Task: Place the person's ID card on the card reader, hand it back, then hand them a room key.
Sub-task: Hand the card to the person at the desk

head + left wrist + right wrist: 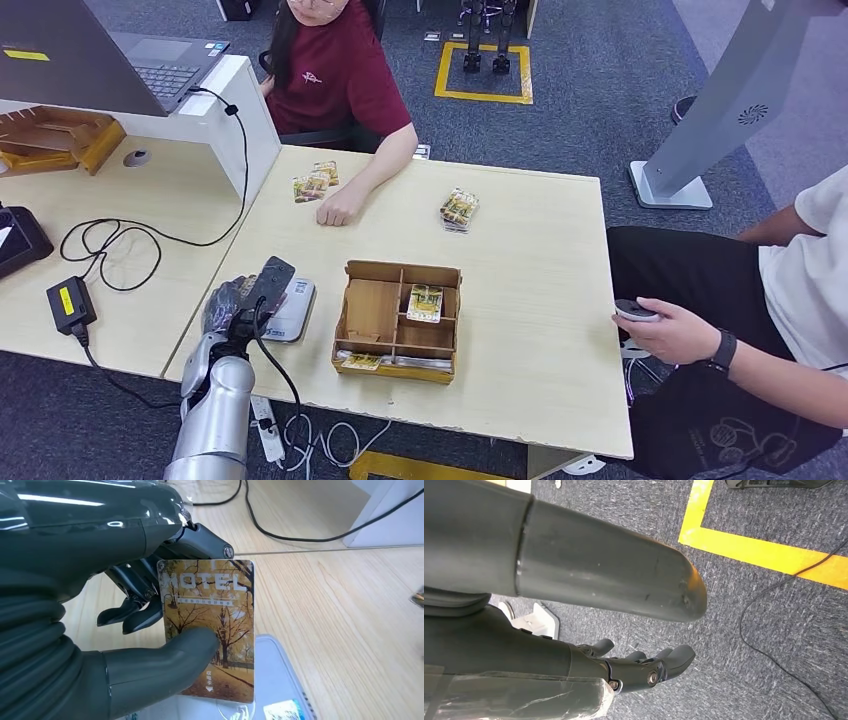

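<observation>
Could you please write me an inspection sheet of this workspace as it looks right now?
Surface: light wooden table, mostly bare.
Job's things: card printed with autumn trees, held above the card reader; cardboard organizer holding cards.
Clutter: two card stacks near the seated person.
Hands: left hand pinches the card; right hand hangs over carpet, fingers apart, empty.
Cables: black cable looped on the side desk; power adapter.
Surroundings: laptop; second person at right.
</observation>
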`<action>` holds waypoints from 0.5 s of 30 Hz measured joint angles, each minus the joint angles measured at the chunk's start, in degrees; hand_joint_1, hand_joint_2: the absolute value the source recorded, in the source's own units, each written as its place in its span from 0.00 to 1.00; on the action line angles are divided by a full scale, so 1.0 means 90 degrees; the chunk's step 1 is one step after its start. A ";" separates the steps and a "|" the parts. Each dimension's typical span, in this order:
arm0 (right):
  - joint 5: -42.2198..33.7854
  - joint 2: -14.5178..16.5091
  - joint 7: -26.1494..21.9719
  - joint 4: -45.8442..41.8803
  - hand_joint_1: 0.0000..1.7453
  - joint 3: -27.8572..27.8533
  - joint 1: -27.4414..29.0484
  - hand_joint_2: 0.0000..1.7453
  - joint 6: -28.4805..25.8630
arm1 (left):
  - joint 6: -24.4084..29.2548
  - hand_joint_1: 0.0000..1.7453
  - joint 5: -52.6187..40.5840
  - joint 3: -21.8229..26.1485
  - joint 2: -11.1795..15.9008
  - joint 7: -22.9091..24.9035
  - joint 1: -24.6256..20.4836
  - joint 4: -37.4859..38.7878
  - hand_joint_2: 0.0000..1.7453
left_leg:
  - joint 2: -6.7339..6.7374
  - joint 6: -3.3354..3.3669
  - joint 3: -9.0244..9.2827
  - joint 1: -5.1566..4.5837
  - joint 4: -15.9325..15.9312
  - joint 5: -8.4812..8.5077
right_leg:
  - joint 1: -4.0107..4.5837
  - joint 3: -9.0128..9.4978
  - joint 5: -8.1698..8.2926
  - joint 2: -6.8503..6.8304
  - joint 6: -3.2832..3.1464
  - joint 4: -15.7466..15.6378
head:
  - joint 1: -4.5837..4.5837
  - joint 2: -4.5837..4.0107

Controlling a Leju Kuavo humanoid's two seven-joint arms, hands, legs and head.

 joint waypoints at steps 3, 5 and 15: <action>0.0000 0.0000 0.0018 0.0000 0.00 0.0000 0.0000 0.00 0.0000 | -0.0182 1.00 0.0641 0.0000 -0.0028 -0.0305 0.0001 0.0003 1.00 | 0.0000 0.0001 -0.0001 0.0000 0.0000 0.0000 | 0.0000 0.0000 0.0000 0.0000 0.0000 0.0000 | 0.0000 0.0000; 0.0000 0.0000 0.0029 0.0000 0.00 0.0000 0.0001 0.00 0.0000 | -0.0251 1.00 0.0946 0.0000 -0.0048 -0.0402 0.0001 0.0002 1.00 | 0.0001 0.0001 -0.0001 0.0000 0.0001 0.0000 | 0.0000 0.0000 0.0001 0.0001 0.0000 0.0000 | 0.0000 0.0000; 0.0000 0.0000 0.0035 0.0000 0.00 -0.0002 0.0001 0.00 -0.0009 | 0.0185 1.00 -0.0388 -0.0455 0.0021 0.0197 0.0094 -0.0106 1.00 | -0.0001 0.0001 -0.0003 0.0000 0.0001 0.0000 | 0.0000 -0.0001 0.0001 0.0000 0.0001 0.0000 | 0.0000 0.0000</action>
